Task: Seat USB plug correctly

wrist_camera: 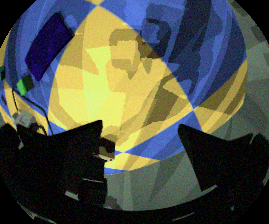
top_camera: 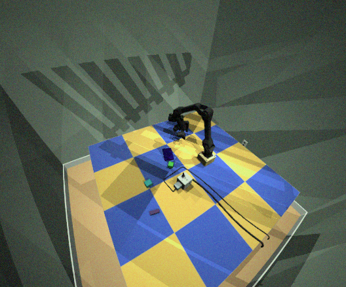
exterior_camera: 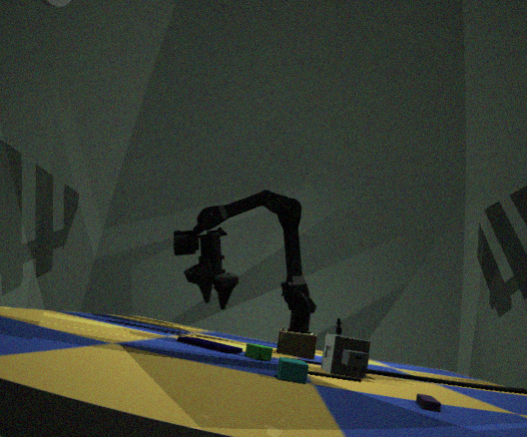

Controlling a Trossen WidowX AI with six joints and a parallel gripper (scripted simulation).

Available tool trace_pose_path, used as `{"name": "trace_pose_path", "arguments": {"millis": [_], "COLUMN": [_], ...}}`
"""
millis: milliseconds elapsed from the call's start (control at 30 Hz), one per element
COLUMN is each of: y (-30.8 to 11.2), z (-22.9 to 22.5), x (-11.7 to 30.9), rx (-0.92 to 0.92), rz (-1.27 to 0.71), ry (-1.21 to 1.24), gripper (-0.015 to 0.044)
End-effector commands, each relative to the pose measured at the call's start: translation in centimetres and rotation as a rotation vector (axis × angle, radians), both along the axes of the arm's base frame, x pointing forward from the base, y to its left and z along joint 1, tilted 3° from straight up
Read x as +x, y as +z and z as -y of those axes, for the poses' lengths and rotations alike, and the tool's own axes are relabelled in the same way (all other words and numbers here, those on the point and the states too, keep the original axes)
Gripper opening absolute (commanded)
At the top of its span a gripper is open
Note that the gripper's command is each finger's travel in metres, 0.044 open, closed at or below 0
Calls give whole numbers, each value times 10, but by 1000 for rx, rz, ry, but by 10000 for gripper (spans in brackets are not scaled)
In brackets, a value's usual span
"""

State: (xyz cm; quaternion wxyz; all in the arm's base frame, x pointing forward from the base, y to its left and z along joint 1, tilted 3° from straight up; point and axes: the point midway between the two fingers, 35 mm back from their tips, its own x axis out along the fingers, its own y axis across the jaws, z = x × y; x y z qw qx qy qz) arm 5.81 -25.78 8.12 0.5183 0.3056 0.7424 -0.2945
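Observation:
The white-grey power cube (top_camera: 187, 182) (exterior_camera: 332, 355) (wrist_camera: 23, 120) stands on the checkered table. A small black USB plug (top_camera: 183, 175) (exterior_camera: 338, 327) sticks up from its top; which way round it sits and how deep it is are too small to tell. A grey block-shaped plug (top_camera: 177, 186) (exterior_camera: 355, 360) sits on the cube's side. My gripper (exterior_camera: 215, 304) (wrist_camera: 142, 126) is open and empty, fingers pointing down. It hangs high above the table, well away from the cube, on the far side of the dark blue slab in the top view.
The dark blue slab (top_camera: 168, 154) (exterior_camera: 211, 344) (wrist_camera: 49, 47) lies near a green block (top_camera: 170, 164) (exterior_camera: 259, 352) (wrist_camera: 24, 85). A teal block (top_camera: 148, 183) (exterior_camera: 292, 370) and a purple block (top_camera: 154, 211) (exterior_camera: 428, 402) lie beyond. Black cables (top_camera: 230, 214) run from the cube toward the table's edge.

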Motion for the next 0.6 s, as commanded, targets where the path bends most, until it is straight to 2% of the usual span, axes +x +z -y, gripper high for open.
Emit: {"name": "trace_pose_path", "arguments": {"millis": [0, 300, 567], "y": [6, 13, 21], "z": [-19, -87, -163], "x": [67, 154, 206], "rx": [-113, -211, -271], "rz": [22, 94, 173], "ry": [-67, -127, -252], "gripper": [440, 440, 440]}}
